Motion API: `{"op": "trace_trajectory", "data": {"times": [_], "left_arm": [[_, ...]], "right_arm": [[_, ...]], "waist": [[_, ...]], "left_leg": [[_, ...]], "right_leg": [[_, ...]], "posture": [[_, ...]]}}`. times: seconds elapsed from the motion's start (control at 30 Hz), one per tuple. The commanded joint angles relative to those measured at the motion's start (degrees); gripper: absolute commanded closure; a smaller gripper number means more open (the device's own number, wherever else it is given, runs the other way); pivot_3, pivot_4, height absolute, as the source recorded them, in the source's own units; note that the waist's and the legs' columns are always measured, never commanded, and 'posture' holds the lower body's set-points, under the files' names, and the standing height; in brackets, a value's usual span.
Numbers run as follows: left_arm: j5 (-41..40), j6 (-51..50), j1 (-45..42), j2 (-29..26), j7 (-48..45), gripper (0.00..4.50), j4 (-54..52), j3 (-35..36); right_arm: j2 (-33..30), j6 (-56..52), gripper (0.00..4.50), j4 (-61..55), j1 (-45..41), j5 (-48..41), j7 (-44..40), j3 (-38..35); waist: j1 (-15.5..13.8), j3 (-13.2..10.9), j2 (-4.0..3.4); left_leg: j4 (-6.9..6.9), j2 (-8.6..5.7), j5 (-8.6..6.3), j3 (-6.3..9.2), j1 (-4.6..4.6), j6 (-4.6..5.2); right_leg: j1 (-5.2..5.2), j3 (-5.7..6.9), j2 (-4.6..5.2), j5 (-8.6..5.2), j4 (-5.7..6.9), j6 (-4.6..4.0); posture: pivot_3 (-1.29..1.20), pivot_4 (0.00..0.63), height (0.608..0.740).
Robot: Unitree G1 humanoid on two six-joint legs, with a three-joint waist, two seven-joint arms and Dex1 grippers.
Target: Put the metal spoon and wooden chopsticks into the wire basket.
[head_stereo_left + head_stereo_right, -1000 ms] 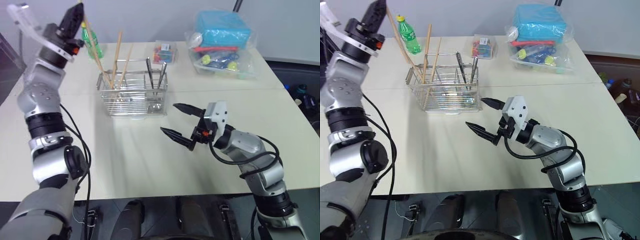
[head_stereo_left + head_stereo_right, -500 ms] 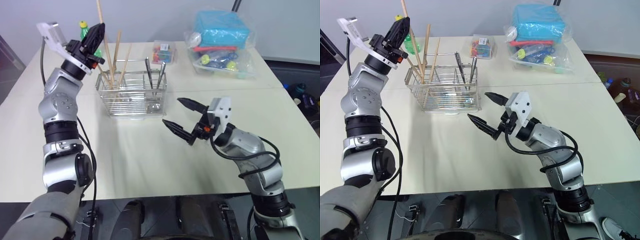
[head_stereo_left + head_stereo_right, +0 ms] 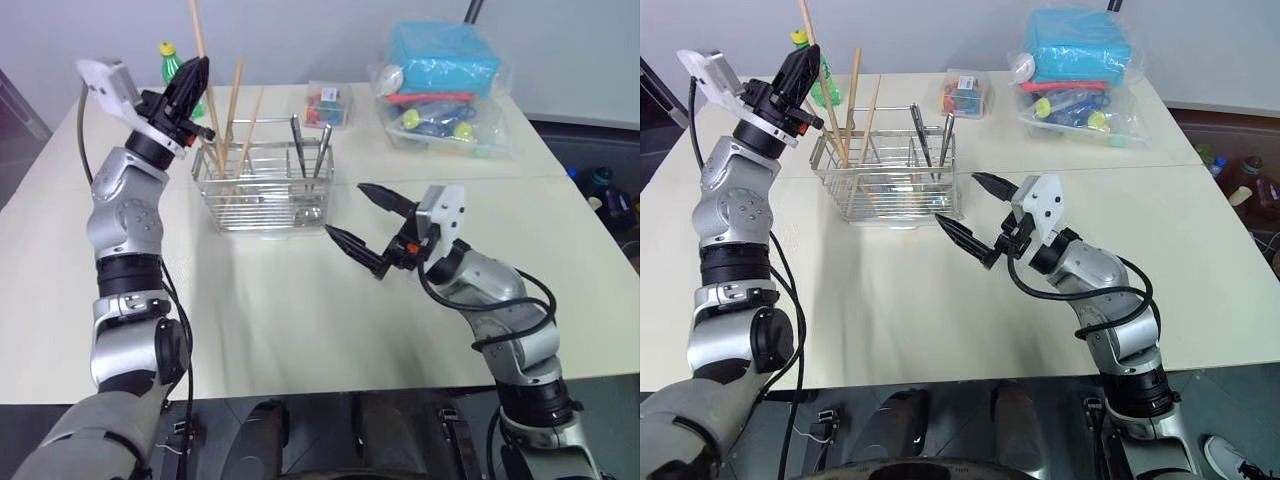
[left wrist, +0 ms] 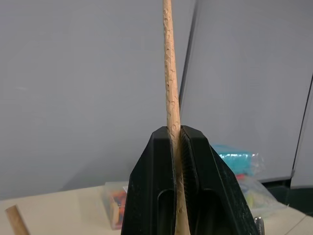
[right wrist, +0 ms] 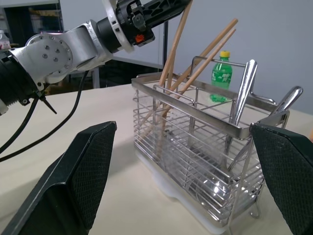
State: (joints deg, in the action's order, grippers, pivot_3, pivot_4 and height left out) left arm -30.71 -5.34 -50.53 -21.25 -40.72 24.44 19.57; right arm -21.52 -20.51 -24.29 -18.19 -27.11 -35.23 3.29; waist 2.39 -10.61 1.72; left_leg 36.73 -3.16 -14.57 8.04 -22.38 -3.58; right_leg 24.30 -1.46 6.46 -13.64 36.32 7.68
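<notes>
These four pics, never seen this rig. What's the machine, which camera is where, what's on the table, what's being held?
It is a humanoid robot with two arms, each ending in a two-fingered black pincer. Two pictures come from its head, looking down over the arms; the other two come from cameras on each wrist, looking along that pincer's fingers.

On the pale table stands a rectangular silver wire basket already holding light-brown wooden chopsticks and metal utensils. Behind it are a green plastic bottle, a small clear box of coloured items and a clear bag with a blue bundle.

The left pincer is shut on one wooden chopstick, its lower end in the basket. The right pincer is open and holds nothing.
</notes>
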Motion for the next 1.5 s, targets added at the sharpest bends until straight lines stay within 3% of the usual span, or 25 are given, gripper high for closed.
{"op": "trace_trajectory", "data": {"times": [0.03, 0.23, 0.6, 0.93, 1.17, 1.5], "left_arm": [[0.0, 0.5, 1.6, 0.1, 0.2, 2.95, -4.1, -0.9], [-0.6, -1.6, 6.6, -0.1, 1.7, 0.04, -9.2, -0.7], [-7.0, -8.9, 5.8, -1.9, 7.5, 0.01, -19.1, 2.2], [-9.2, -23.5, 7.2, -13.1, 14.9, 0.01, -28.2, 4.1], [-7.8, -29.2, 20.7, -19.1, 18.6, 0.01, -38.5, 7.7], [-12.0, -34.4, 41.7, -18.3, 18.8, 0.01, -54.4, 13.1]], "right_arm": [[0.3, 1.5, 0.00, -0.3, -1.0, 0.2, 0.0, -0.9], [0.2, 2.0, 0.00, 0.3, -1.2, 0.4, -0.3, -1.0], [0.0, 2.3, 0.00, 1.8, -2.0, 0.4, -1.9, -0.8], [-2.6, 3.3, 0.00, 7.0, -5.6, 0.5, -4.3, -4.2], [-3.7, 1.3, 0.00, 6.6, -5.4, -0.5, -2.7, -7.2], [-5.3, -7.5, 0.00, -3.7, -0.1, -6.6, 0.0, -8.9]], "waist": [[0.0, 0.0, 0.00], [0.0, 0.0, 0.00], [0.0, 0.0, -0.01], [0.0, 0.0, -0.03], [0.1, 0.0, -0.07], [-0.3, -0.1, -0.09]], "left_leg": [[0.00, 0.00, 0.00, 0.00, 0.00, 0.00], [0.01, 0.00, 0.00, 0.02, 0.00, 0.00], [0.03, 0.00, -0.01, 0.02, 0.00, 0.02], [0.03, 0.01, -0.02, 0.01, 0.00, 0.03], [0.00, 0.02, -0.02, 0.00, 0.01, 0.04], [-0.02, 0.02, -0.05, 0.00, 0.00, 0.09]], "right_leg": [[0.00, 0.00, 0.00, 0.00, 0.00, 0.00], [0.01, 0.00, -0.01, 0.00, 0.02, 0.00], [0.00, -0.01, -0.01, 0.00, 0.02, 0.00], [0.00, -0.01, -0.02, 0.00, 0.02, 0.00], [0.01, -0.04, -0.02, 0.00, 0.02, 0.00], [-0.01, -0.05, -0.01, -0.01, -0.03, -0.02]], "posture": [[0.00, 0.150, 0.740], [0.00, 0.150, 0.740], [0.00, 0.150, 0.740], [0.00, 0.150, 0.740], [0.00, 0.150, 0.740], [0.00, 0.150, 0.740]]}}
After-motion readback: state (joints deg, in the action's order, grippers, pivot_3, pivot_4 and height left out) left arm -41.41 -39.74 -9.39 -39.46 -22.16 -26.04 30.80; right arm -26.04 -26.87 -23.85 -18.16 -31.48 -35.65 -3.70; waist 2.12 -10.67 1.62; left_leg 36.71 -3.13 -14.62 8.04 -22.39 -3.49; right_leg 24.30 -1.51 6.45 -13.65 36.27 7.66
